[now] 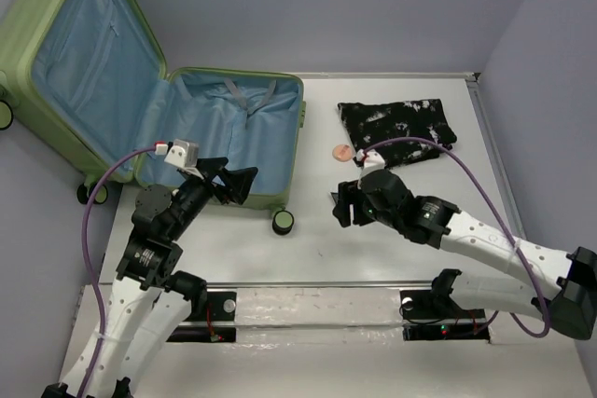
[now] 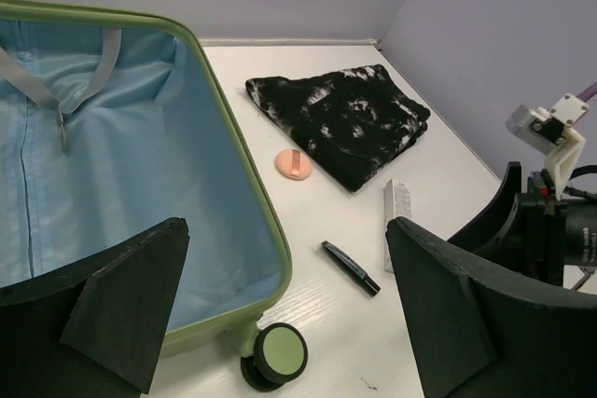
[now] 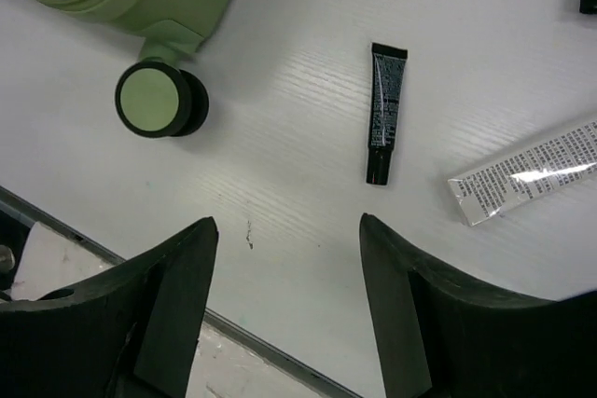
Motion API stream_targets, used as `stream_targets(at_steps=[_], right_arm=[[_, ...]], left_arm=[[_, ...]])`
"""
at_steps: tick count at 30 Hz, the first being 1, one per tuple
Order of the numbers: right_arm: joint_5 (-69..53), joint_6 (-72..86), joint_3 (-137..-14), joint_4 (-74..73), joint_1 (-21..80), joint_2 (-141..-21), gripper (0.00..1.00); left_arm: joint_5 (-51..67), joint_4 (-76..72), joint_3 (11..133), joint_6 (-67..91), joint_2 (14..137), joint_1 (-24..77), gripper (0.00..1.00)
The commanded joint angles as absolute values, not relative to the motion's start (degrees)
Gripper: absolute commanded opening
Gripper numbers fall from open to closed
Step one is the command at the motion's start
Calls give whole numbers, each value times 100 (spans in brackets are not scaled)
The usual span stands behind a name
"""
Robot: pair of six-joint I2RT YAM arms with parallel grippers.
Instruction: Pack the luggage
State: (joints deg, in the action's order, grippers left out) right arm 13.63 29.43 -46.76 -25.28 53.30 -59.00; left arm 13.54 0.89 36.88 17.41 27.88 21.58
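Luggage (image 1: 298, 137): ribbed light-green hard shell at 10 o'clock on the table, lying open. Its light-blue fabric lining shows only grey straps, no contents. Black-and-white cloth bundle (image 1: 396, 128) lies at 1 o'clock, outside the case, with a round peach puff (image 1: 342, 152) beside it. Slim black tube (image 3: 384, 114) and white tube (image 3: 522, 174) lie on the table. Left gripper (image 1: 233, 179) and right gripper (image 3: 287, 226) are both spread wide, holding nothing.

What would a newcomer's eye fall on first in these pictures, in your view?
The light-green suitcase lies open at far left, blue lining showing. Right of it sit a black-and-white cloth bundle and a small peach puff. The left gripper and right gripper hover open, the right over a black tube.
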Motion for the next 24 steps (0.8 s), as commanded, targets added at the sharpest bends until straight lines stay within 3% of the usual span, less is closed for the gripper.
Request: stream_targets(at_steps=[1,24], right_arm=[[1766,2988,-4851,-2487,5476,-6415,68],[2426,2734,-5546,-2295,5361,-8771,59]], left_arm=[[1512,-35,3920,1670,2856,2118,99],[1389,-114,3867,1889,2874,2109,99]])
